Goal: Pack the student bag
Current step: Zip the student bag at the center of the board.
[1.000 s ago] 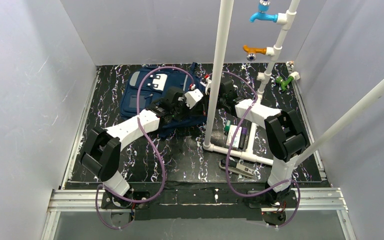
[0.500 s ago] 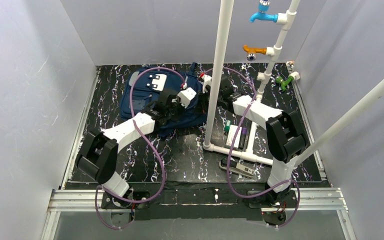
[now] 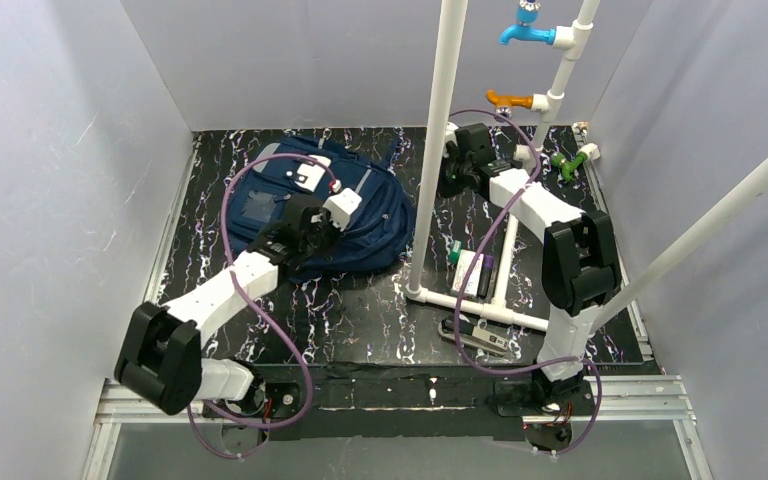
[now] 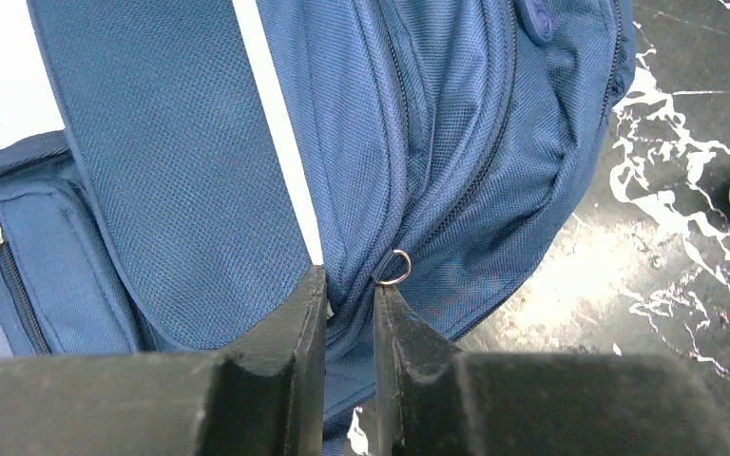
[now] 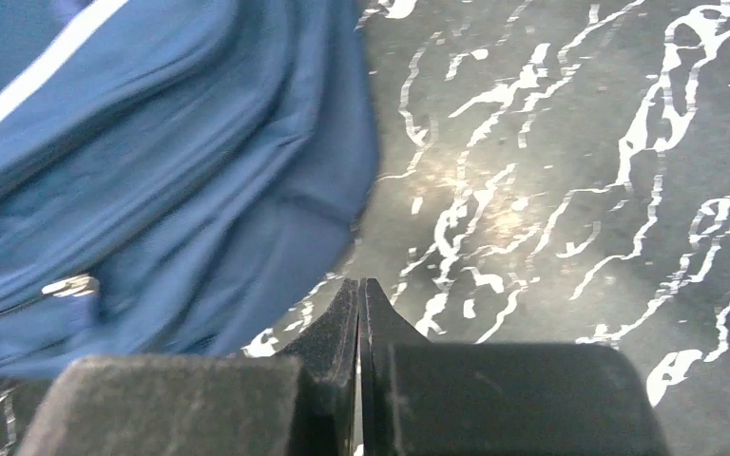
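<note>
The student bag (image 3: 385, 215) is pictured lying flat on the black marbled bench (image 3: 360, 310), just left of the white upright pipe (image 3: 440, 150) as seen from above. A fold of its navy fabric, next to a small metal zip ring (image 4: 394, 267), is pinched in the nearly closed left pincer (image 4: 350, 285), left of the pipe. The right pincer (image 5: 358, 285) is held just right of the pipe, pressed fully closed and empty, above bare bench.

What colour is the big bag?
The student bag is navy blue, white-striped; left wrist view shows it best.
</note>
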